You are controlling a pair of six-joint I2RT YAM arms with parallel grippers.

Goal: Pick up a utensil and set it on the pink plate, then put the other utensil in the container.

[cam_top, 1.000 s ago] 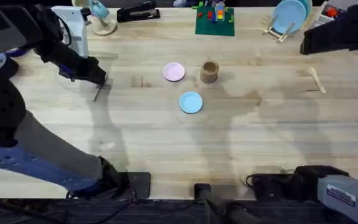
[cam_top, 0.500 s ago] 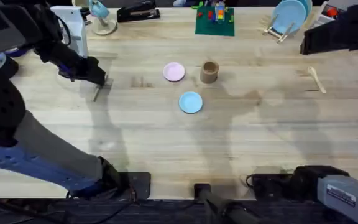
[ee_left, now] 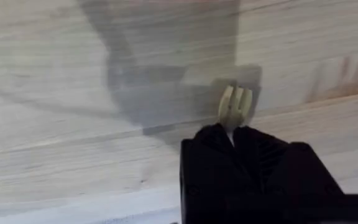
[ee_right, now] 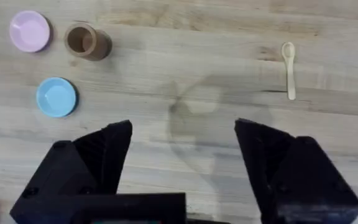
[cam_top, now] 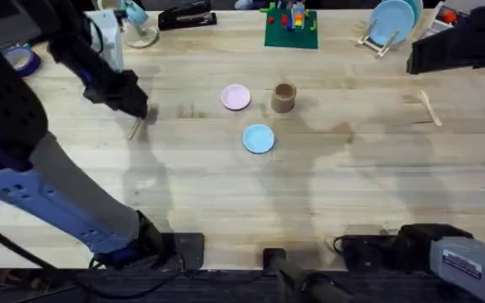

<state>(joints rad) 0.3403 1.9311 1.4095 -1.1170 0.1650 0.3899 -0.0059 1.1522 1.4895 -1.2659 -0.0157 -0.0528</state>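
Note:
My left gripper (cam_top: pixel 135 109) is over the left part of the table, shut on the pale wooden fork (cam_top: pixel 135 127). In the left wrist view the tines of the fork (ee_left: pixel 235 106) stick out past the closed fingers (ee_left: pixel 213 140), above the wood. The pink plate (cam_top: pixel 236 98) lies near the table's middle, with the brown container (cam_top: pixel 284 98) just right of it. The wooden spoon (cam_top: pixel 429 107) lies flat at the far right. My right gripper (ee_right: pixel 182 146) hangs open high above the table, empty, with the spoon (ee_right: pixel 289 59), the plate (ee_right: pixel 30 30) and the container (ee_right: pixel 86 41) below it.
A light blue plate (cam_top: pixel 258 139) lies just in front of the pink plate and container. Along the back edge stand a black stapler (cam_top: pixel 187 15), a green brick baseplate (cam_top: pixel 291 27) and a rack with a blue dish (cam_top: pixel 389 23).
My left gripper has lifted and shifted slightly right and toward the front with the fork in it. The right arm and the spoon have not moved.

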